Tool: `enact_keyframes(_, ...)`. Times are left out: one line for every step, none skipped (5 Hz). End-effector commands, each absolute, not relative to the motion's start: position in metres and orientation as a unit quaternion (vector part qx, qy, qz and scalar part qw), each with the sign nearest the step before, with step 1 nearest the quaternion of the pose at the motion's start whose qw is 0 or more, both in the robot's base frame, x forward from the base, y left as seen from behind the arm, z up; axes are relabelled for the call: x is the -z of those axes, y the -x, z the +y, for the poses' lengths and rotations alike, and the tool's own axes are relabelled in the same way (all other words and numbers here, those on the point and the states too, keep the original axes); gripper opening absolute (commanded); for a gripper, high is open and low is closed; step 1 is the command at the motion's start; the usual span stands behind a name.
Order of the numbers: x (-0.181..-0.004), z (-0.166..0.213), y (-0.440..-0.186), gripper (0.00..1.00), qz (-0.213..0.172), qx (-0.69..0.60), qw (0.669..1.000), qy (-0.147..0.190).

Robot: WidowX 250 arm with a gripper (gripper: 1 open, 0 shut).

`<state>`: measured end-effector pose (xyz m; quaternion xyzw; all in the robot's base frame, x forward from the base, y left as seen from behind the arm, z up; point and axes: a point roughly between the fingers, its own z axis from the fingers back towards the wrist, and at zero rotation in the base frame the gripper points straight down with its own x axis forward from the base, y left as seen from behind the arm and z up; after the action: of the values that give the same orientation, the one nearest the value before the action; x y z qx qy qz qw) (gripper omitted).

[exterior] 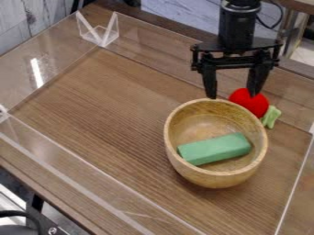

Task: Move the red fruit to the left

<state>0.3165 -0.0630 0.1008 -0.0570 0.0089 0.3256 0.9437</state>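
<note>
The gripper (232, 90) is open, its two dark fingers spread wide apart and pointing down over the table (105, 110), with nothing held between them. It hangs in the upper right part of the view, just beyond the bowl (181, 158). The fruit (249, 103), round and bright red, sits on the table beside the bowl, past its upper right rim as the camera sees it. One finger overlaps the top of the fruit in the view, while the other comes down to the left of it; whether the nearer finger touches the fruit or only passes above it, I cannot tell. The small green leafy piece (271, 117) shows at the lower right side of the fruit, outside the bowl. Inside the bowl, a green block (214, 150) lies on the bottom, set at a slant, its right end higher in the view than its left. Well apart from all this, a pale, thin-edged angular thing (98, 29) stands near the upper left edge of the table, and black cables (22, 217) curl in the lower left corner
</note>
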Motion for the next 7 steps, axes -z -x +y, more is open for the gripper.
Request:
enact_keyframes(-0.108, -0.066, -0.329, 1.00, -0.014, -0.355, 0.931, 0.078)
enact_keyframes(-0.106, -0.069, -0.337, 0.00, -0.022, -0.379, 0.921, 0.089)
enact_keyframes(-0.112, -0.076, -0.351, 1.00, -0.029, -0.405, 0.908, 0.098)
enact_keyframes(-0.118, -0.081, -0.361, 0.00, -0.033, -0.420, 0.901, 0.101)
enact_keyframes(-0.111, -0.088, -0.368, 1.00, -0.036, -0.447, 0.888, 0.099)
enact_keyframes(-0.104, -0.094, -0.374, 1.00, -0.039, -0.469, 0.877, 0.097)
enact_keyframes(-0.093, -0.093, -0.377, 1.00, -0.039, -0.490, 0.866, 0.090)
